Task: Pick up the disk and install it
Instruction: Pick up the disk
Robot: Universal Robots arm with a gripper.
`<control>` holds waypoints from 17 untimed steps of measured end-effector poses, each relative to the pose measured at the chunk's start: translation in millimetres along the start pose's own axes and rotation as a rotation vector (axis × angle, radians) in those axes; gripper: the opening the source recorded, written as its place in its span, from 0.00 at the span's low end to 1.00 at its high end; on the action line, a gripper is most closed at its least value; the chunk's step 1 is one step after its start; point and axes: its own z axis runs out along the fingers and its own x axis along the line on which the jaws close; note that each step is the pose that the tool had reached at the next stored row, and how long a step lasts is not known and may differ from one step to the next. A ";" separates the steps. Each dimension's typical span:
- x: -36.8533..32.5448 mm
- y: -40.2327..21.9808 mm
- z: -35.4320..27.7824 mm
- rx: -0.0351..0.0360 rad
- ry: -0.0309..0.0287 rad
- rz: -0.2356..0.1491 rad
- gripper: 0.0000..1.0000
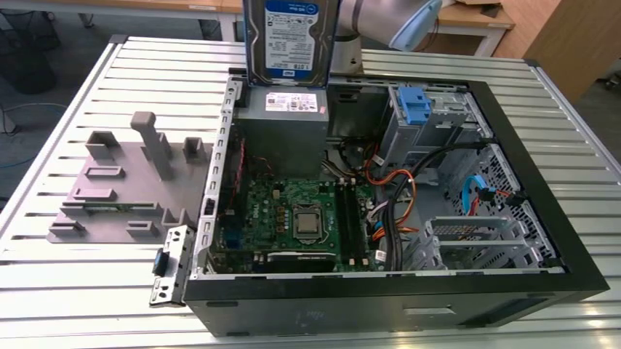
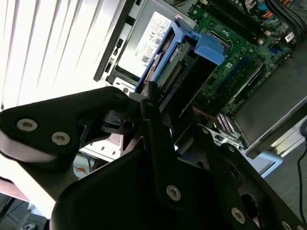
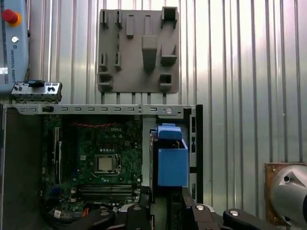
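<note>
The disk (image 1: 289, 40) hangs in the air, upright, above the rear part of the open computer case (image 1: 388, 309). In the exterior view its white-and-blue label faces the camera. In the first wrist view it is seen from its edge, and its blue side rail (image 3: 171, 165) stands over the narrow space between the motherboard (image 3: 100, 158) and the wall of the case. The gripper (image 3: 165, 201) is pressed together on the disk and pinches it by its two sides; its black fingers (image 2: 153, 124) reach along the disk in the second wrist view. The arm (image 1: 388, 18) comes in from behind.

Just under the disk is the grey power-supply box (image 1: 281, 127) with a white sticker. Toward the exterior view's right, a blue clip piece (image 1: 414, 105) stands in the metal drive cage.

The case lies on its side on a table (image 1: 87, 291) of pale metal slats. Beside the case, on the exterior view's left, lies a grey fixture plate (image 1: 107, 196) with raised blocks, and a small metal bracket (image 1: 167, 269) rests near the front corner of the case. A grey control pendant (image 3: 12, 48) with a red button lies on the slats.

Behind the table there are wooden desks (image 1: 475, 18) and a dark wire bin (image 1: 29, 43) on a grey floor.
</note>
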 end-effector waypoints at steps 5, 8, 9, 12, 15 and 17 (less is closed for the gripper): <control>11.2 -0.9 0.1 0.0000 0.0001 0.000 0.35; 18.5 -1.5 0.1 -0.0001 0.0002 0.000 0.35; 21.0 -1.7 0.2 -0.0001 0.0001 0.000 0.35; 28.8 -2.3 0.1 -0.0002 0.0002 0.000 0.35; 36.6 -3.0 0.3 -0.0001 0.0001 0.000 0.35; 42.1 -3.6 0.3 -0.0002 0.0002 0.000 0.35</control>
